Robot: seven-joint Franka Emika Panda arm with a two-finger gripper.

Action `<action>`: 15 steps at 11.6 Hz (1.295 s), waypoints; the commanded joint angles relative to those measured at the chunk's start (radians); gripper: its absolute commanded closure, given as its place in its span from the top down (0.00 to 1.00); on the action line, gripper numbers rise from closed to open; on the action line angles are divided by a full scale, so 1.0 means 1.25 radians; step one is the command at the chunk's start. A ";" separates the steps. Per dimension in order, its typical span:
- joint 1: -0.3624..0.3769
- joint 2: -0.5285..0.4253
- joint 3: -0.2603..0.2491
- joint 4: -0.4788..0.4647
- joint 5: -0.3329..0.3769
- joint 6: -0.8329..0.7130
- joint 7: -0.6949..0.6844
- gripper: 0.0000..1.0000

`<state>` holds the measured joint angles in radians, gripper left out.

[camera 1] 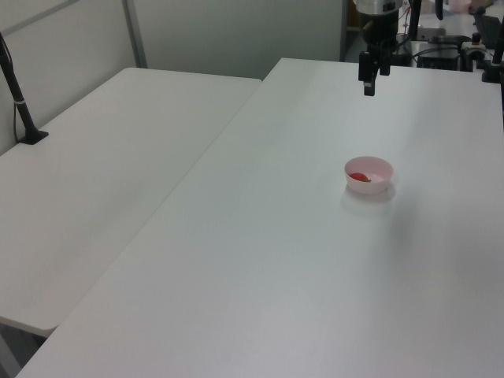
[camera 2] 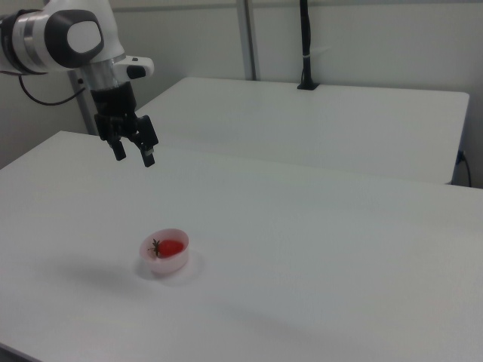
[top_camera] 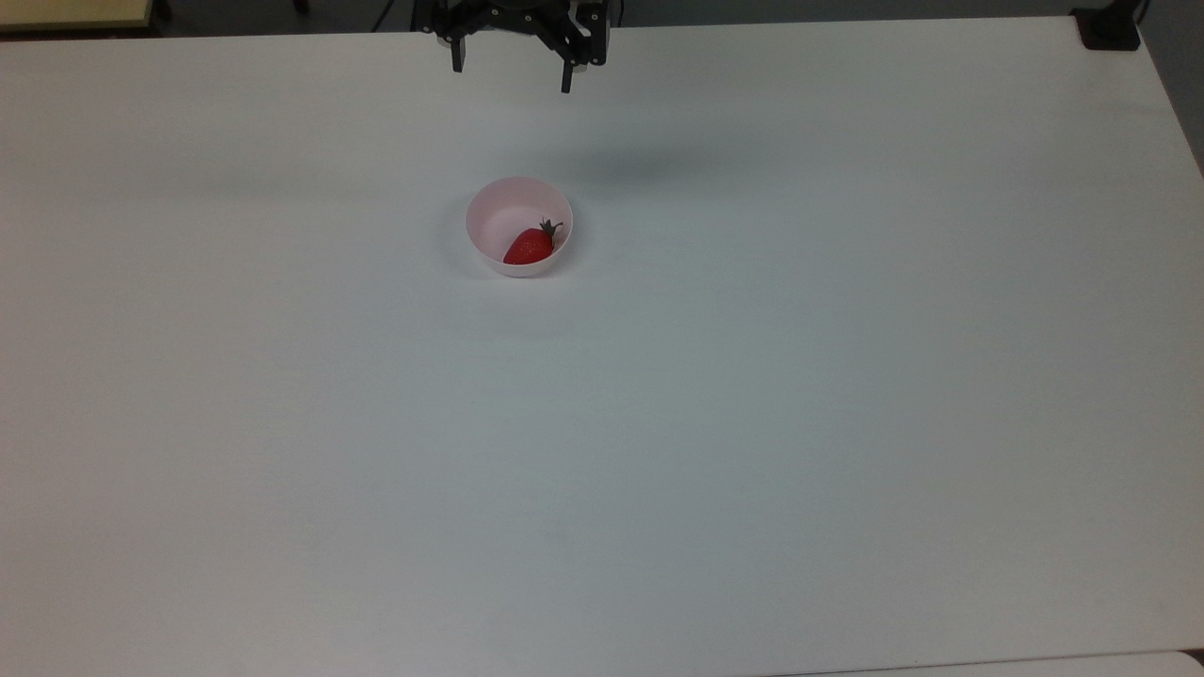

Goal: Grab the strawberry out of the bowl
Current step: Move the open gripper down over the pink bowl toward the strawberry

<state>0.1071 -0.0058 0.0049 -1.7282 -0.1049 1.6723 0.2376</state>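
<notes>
A small pale pink bowl (top_camera: 518, 227) sits on the white table (top_camera: 658, 423), a little above centre in the top view. Inside it lies the red strawberry (top_camera: 530, 245), its dark green cap toward the top view's upper right. The bowl (camera 2: 165, 253) and the strawberry (camera 2: 171, 247) appear at lower left in the right view; the bowl (camera 1: 368, 175) with the strawberry (camera 1: 359, 177) is at right in the left view. My black gripper (top_camera: 513, 77) hangs open well above the table, beyond the bowl, with nothing between its fingers. It also appears as the gripper (camera 2: 134, 157) and the gripper (camera 1: 368, 88).
A second white table (camera 1: 102, 173) adjoins this one on the left view's left, carrying a black post (camera 1: 17, 94) on a base. A black clamp (top_camera: 1108, 28) sits at the table's far right corner in the top view. Equipment stands behind the arm (camera 2: 68, 34).
</notes>
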 commanded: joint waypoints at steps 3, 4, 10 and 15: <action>0.004 0.003 -0.006 0.008 0.004 0.006 -0.011 1.00; 0.004 0.003 -0.006 0.008 0.003 0.006 -0.013 1.00; 0.001 0.003 -0.009 0.008 0.003 0.012 -0.017 1.00; -0.028 0.014 -0.015 -0.013 0.003 0.013 -0.019 1.00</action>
<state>0.0903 -0.0025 -0.0070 -1.7291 -0.1049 1.6723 0.2372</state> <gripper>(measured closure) 0.000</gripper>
